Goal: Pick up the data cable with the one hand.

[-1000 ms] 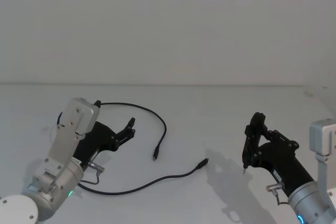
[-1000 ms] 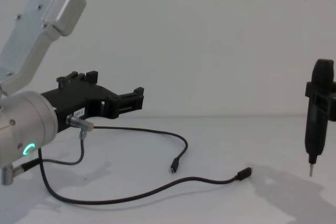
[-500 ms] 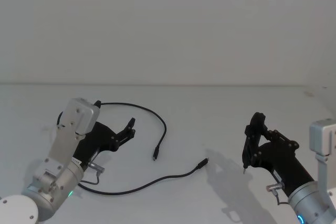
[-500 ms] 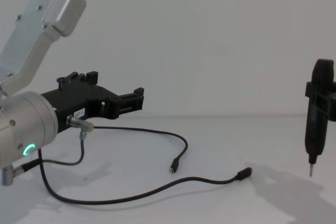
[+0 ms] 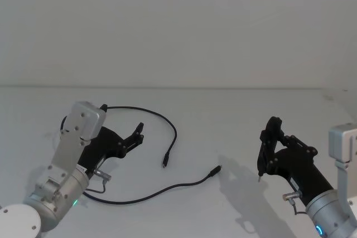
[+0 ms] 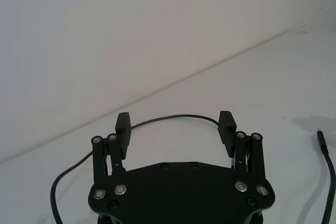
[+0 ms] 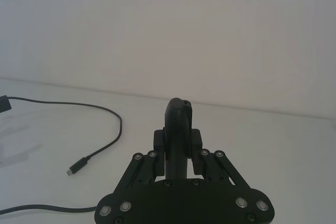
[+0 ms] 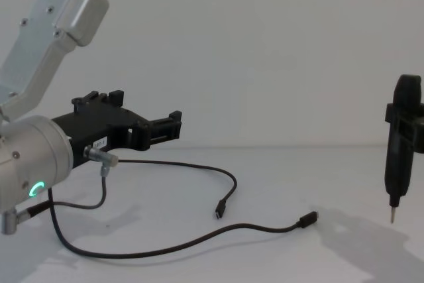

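The data cable (image 5: 174,131) lies on the white table (image 5: 223,115) in a long black loop. One plug (image 5: 164,164) rests mid-table and the other plug (image 5: 216,170) a little to its right. My left gripper (image 5: 138,133) hovers open and empty above the table, just left of the cable's far arc. In the left wrist view the cable (image 6: 178,115) runs on the table beyond the open left gripper (image 6: 175,121). From the chest, the left gripper (image 8: 171,124) hangs above the cable (image 8: 199,167). My right gripper (image 5: 272,157) at the right is shut on a slim black pen-shaped tool (image 5: 263,154).
The tool's metal tip (image 8: 391,214) points down above the table at the right. A short grey wire with a silver angled plug (image 8: 101,160) hangs under my left wrist. A plain white wall (image 5: 178,26) backs the table.
My left arm has not moved. The cable and the right arm have stayed where they were.
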